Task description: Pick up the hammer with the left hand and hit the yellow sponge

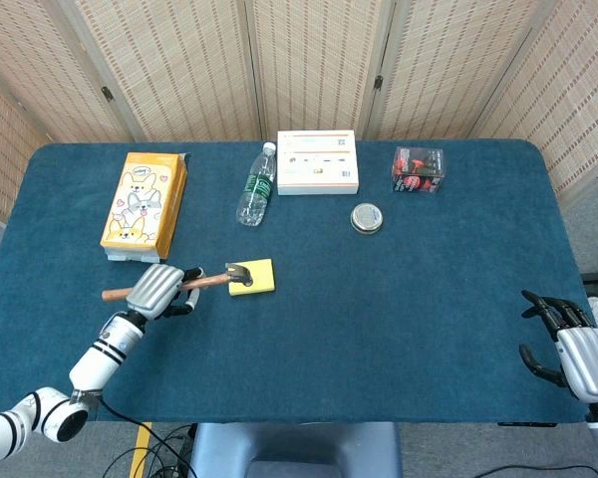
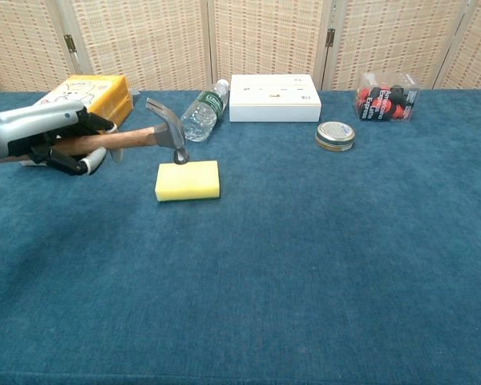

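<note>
My left hand (image 1: 159,289) (image 2: 52,138) grips the wooden handle of the hammer (image 1: 211,279) (image 2: 128,138). The hammer's steel head (image 2: 168,138) hangs just above the far left part of the yellow sponge (image 1: 254,277) (image 2: 188,180), which lies flat on the blue table. Whether the head touches the sponge I cannot tell. My right hand (image 1: 568,351) rests at the table's front right edge with its fingers apart and nothing in it; the chest view does not show it.
An orange box (image 1: 145,201) (image 2: 88,90) lies at the left. A water bottle (image 1: 256,185) (image 2: 200,112) lies behind the sponge. A white box (image 1: 318,162) (image 2: 274,98), a round tin (image 1: 367,218) (image 2: 335,135) and a clear box of red items (image 1: 418,168) (image 2: 387,95) are at the back.
</note>
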`<state>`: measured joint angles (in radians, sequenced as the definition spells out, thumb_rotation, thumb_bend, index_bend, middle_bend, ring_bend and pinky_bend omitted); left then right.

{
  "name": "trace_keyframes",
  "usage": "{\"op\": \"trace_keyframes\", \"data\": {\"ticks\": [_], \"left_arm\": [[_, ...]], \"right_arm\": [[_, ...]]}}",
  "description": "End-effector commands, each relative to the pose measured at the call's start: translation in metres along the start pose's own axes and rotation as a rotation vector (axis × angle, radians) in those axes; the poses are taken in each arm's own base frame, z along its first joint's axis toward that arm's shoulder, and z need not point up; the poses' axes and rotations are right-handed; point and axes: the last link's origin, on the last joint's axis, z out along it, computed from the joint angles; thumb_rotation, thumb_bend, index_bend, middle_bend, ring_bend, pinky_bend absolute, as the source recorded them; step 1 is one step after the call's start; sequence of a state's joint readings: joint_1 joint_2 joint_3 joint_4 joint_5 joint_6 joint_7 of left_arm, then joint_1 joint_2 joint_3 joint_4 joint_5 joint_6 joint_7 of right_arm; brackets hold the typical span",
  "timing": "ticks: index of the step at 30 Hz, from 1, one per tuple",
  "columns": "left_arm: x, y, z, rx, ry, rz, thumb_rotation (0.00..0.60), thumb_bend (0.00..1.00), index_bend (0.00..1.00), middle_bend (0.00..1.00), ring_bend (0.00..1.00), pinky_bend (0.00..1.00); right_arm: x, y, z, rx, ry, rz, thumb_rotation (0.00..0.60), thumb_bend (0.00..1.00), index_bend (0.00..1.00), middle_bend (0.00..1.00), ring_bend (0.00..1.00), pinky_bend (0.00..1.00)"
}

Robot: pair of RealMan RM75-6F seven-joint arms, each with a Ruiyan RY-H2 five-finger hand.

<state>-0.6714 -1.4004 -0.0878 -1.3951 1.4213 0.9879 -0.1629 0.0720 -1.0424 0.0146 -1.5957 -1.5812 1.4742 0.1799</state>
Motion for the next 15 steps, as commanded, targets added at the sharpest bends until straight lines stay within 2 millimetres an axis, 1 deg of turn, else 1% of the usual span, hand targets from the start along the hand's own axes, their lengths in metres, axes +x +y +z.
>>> {"op": "trace_keyframes", "data": {"ticks": [1, 3, 4, 7, 9, 11, 13, 14, 15], "left_arm": [[-0.010, 0.001, -0.009, -0.007, -0.049, 0.008, 0.498, 0.70, 0.66, 0.80, 0.65, 0.66], [-0.016, 0.004, -0.011, -0.011, -0.081, 0.019, 0.495, 0.70, 0.62, 0.75, 0.62, 0.63], [-0.019, 0.005, -0.011, -0.013, -0.093, 0.025, 0.483, 0.70, 0.61, 0.73, 0.61, 0.61], [-0.027, 0.007, -0.010, -0.012, -0.137, 0.052, 0.415, 0.70, 0.54, 0.68, 0.56, 0.54], [-0.031, 0.006, -0.009, -0.004, -0.193, 0.089, 0.402, 0.70, 0.45, 0.60, 0.47, 0.46], [-0.031, 0.006, -0.009, 0.001, -0.234, 0.109, 0.377, 0.68, 0.36, 0.52, 0.38, 0.38], [-0.031, 0.008, -0.010, 0.005, -0.258, 0.111, 0.365, 0.66, 0.29, 0.45, 0.31, 0.33], [-0.031, 0.008, -0.010, 0.007, -0.266, 0.114, 0.364, 0.63, 0.26, 0.40, 0.28, 0.31], [-0.029, 0.008, -0.011, 0.012, -0.271, 0.117, 0.363, 0.58, 0.21, 0.35, 0.24, 0.30]], "right_arm": [[-0.001, -0.001, 0.001, 0.006, -0.003, 0.000, 0.600, 0.30, 0.13, 0.35, 0.18, 0.18], [0.000, -0.001, 0.002, 0.008, -0.002, 0.000, 0.600, 0.30, 0.13, 0.35, 0.18, 0.18], [0.000, -0.001, 0.002, 0.007, -0.001, 0.001, 0.600, 0.30, 0.13, 0.35, 0.18, 0.18], [0.001, -0.001, 0.002, 0.006, 0.000, 0.000, 0.600, 0.30, 0.13, 0.35, 0.18, 0.18], [0.001, -0.001, 0.001, 0.005, 0.001, 0.000, 0.600, 0.30, 0.13, 0.35, 0.18, 0.18], [0.001, 0.000, 0.001, 0.003, 0.002, 0.001, 0.600, 0.30, 0.13, 0.35, 0.18, 0.18], [0.001, 0.000, 0.000, 0.000, 0.001, 0.002, 0.600, 0.30, 0.13, 0.35, 0.18, 0.18], [0.001, 0.001, 0.000, 0.000, 0.001, 0.002, 0.600, 0.30, 0.13, 0.35, 0.18, 0.18], [0.000, 0.001, 0.000, -0.001, 0.001, 0.003, 0.600, 0.30, 0.13, 0.35, 0.18, 0.18]]}}
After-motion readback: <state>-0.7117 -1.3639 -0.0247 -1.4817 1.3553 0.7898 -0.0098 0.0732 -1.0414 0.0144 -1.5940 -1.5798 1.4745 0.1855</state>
